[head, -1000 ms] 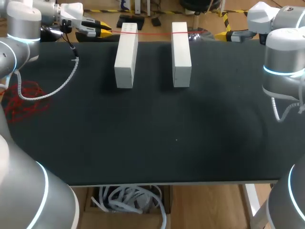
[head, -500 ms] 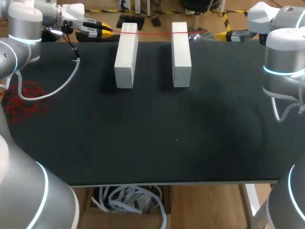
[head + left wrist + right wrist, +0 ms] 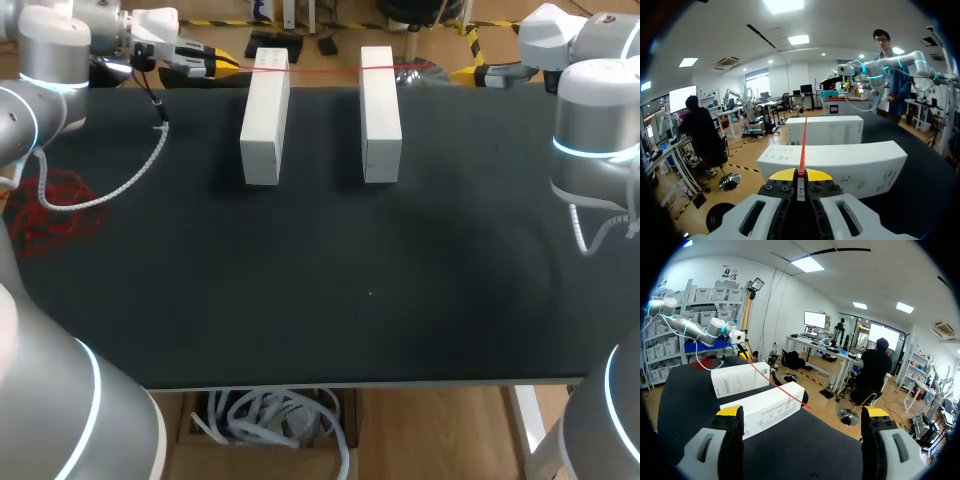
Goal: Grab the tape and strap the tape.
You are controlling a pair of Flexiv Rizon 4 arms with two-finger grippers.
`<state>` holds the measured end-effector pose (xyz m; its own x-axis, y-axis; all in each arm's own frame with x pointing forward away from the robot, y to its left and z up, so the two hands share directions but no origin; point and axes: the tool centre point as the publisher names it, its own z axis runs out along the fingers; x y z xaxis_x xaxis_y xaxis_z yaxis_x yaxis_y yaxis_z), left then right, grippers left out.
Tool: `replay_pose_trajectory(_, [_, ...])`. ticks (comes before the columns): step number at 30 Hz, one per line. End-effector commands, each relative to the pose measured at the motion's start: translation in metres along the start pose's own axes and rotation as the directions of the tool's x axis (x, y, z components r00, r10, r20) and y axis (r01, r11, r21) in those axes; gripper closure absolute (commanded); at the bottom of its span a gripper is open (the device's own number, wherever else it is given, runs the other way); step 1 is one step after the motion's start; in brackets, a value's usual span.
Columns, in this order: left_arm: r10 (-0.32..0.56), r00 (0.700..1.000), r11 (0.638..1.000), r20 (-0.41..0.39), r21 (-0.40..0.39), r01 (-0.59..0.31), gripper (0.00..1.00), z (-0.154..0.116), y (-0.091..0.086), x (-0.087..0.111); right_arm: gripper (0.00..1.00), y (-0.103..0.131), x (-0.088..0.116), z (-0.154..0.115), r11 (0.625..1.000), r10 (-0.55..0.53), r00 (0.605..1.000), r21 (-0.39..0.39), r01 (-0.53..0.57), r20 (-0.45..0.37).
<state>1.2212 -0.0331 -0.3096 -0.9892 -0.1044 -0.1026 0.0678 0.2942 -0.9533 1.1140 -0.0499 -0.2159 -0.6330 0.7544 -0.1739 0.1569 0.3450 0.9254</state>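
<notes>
Left gripper (image 3: pixel 800 175) is pinched shut on the red tape (image 3: pixel 320 70) at the table's far-left edge. It has crept a touch toward the boxes in the last second. Tape runs straight over left white box (image 3: pixel 265 115) and right white box (image 3: pixel 380 110), unchanged. Free end lies just past the right box. Right gripper (image 3: pixel 802 412) is wide open, unmoved and near that end. Judged: strap laid, right-side grab pending.

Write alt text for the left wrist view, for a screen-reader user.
The left gripper is shut on the end of a thin red tape, which runs straight ahead from its yellow tips over the near white box and on to the far white box. Both long boxes lie crosswise to the tape on the black table.
</notes>
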Motion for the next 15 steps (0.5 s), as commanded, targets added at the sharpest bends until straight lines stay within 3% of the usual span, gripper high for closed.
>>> replay_pose_trajectory(1, [0.016,0.837,0.998,-0.547,0.053,0.015,1.0,0.001,0.005,-0.006,0.0,0.0,0.0,0.0,1.0,0.0,1.0,-0.001,0.0,0.0])
replay_pose_trajectory(6, [0.055,0.829,0.991,-0.557,0.135,0.025,1.0,-0.001,-0.005,0.001,0.0,0.0,0.0,0.0,1.0,0.0,1.0,-0.001,0.0,0.0])
replay_pose_trajectory(13, [0.181,0.83,0.928,-0.528,0.37,0.034,1.0,-0.01,-0.037,0.011,0.0,0.0,0.0,0.0,1.0,0.0,1.0,-0.001,0.0,0.0])
replay_pose_trajectory(15, [0.2,0.82,0.916,-0.535,0.399,0.036,1.0,-0.014,-0.045,0.012,0.0,0.0,0.0,0.0,1.0,0.0,1.0,-0.001,0.0,0.0])
